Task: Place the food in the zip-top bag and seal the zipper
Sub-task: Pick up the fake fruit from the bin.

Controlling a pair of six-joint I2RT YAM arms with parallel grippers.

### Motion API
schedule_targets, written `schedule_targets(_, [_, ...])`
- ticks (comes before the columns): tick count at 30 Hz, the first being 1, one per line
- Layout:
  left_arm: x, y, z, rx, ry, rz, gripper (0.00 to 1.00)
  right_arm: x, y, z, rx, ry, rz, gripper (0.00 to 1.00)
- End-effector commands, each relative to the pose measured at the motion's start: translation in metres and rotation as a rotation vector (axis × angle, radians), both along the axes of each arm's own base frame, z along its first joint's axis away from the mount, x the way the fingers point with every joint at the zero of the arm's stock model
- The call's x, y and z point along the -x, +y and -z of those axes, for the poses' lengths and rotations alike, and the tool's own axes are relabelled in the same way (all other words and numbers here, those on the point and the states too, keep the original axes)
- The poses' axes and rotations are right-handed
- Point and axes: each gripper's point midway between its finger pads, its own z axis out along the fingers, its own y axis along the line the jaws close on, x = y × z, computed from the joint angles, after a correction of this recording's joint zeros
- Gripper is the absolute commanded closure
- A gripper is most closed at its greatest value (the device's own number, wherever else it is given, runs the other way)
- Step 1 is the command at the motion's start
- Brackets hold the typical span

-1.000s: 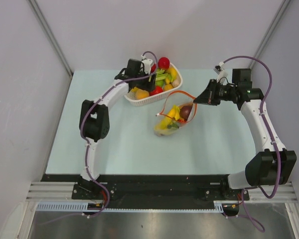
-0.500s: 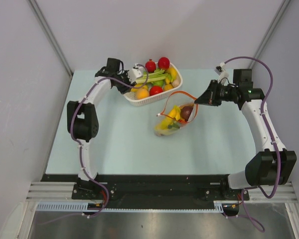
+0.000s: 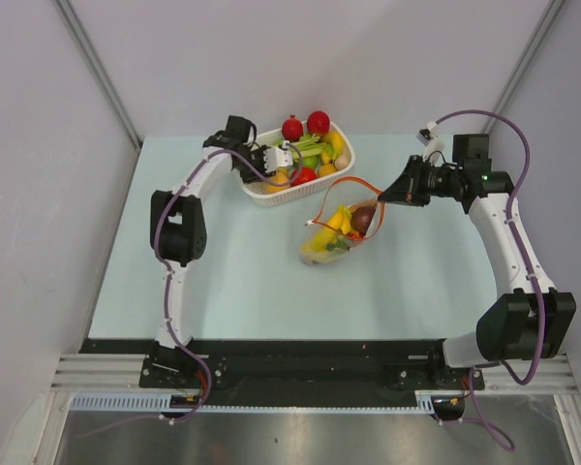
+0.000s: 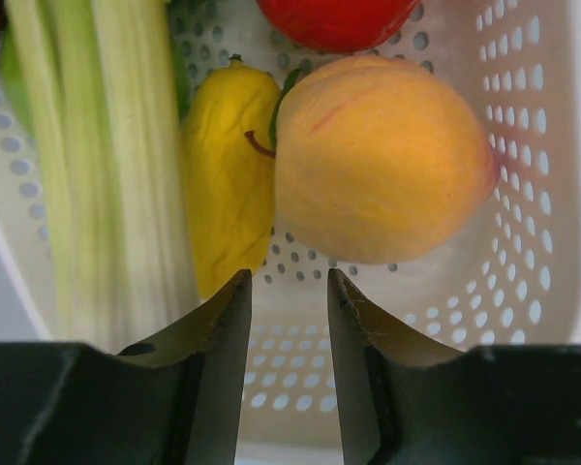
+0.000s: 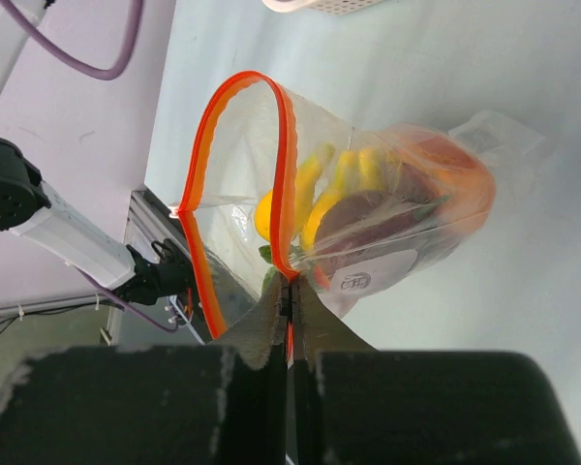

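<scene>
The clear zip-top bag [image 3: 337,225] lies mid-table with its mouth held open; it also shows in the right wrist view [image 5: 387,208]. Inside are a yellow banana bunch [image 5: 331,184], a dark purple-brown vegetable [image 5: 368,215] and orange and red pieces. My right gripper [image 5: 290,283] is shut on the bag's orange-red zipper strip [image 5: 240,92] at the mouth's corner, also seen from above [image 3: 385,197]. My left gripper [image 4: 289,283] is open and empty inside the white basket [image 3: 261,192], just short of an orange-yellow peach [image 4: 378,155] and a yellow pepper [image 4: 228,174].
The white perforated basket [image 4: 523,242] at the table's back holds the green-white leek [image 4: 97,155], red tomatoes [image 3: 317,122] and other toy produce. Grey walls stand close on both sides.
My left arm swung out to the left of the basket and has come back in over its left end. The right gripper and the bag have not moved.
</scene>
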Motion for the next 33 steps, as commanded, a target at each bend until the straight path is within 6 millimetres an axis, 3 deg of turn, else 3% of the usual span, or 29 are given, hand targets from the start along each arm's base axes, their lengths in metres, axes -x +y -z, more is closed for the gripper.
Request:
schedule_targets(1, [-0.017,-0.007,-0.012,-0.019,-0.084,0.049,0.60,-0.006,-0.002,-0.022,0.002,-0.084,0.002,1.00])
schedule_targets(3, [-0.023,-0.006,-0.010,-0.035,-0.104,0.036,0.59,-0.005,-0.003,-0.022,0.002,-0.082,0.005,1.00])
schedule_targets(5, [-0.029,-0.003,-0.006,-0.032,-0.122,-0.004,0.43,-0.005,-0.003,-0.022,0.003,-0.081,0.004,1.00])
schedule_targets(8, [-0.042,-0.002,-0.008,-0.032,-0.183,-0.032,0.30,-0.006,-0.003,-0.021,0.001,-0.076,0.003,1.00])
schedule_targets(13, [-0.048,-0.004,0.001,-0.054,-0.204,-0.007,0.26,-0.007,-0.003,-0.020,-0.001,-0.074,0.003,1.00])
schedule_targets(26, [-0.038,-0.025,0.046,-0.113,-0.144,0.137,0.28,-0.009,-0.005,-0.019,0.005,-0.075,0.013,1.00])
schedule_targets(31, [-0.035,-0.027,0.060,-0.139,-0.127,0.181,0.37,-0.007,-0.005,-0.019,0.008,-0.074,0.010,1.00])
schedule_targets(33, [-0.034,-0.025,0.060,-0.146,-0.123,0.184,0.48,-0.007,-0.005,-0.020,0.006,-0.073,0.008,1.00])
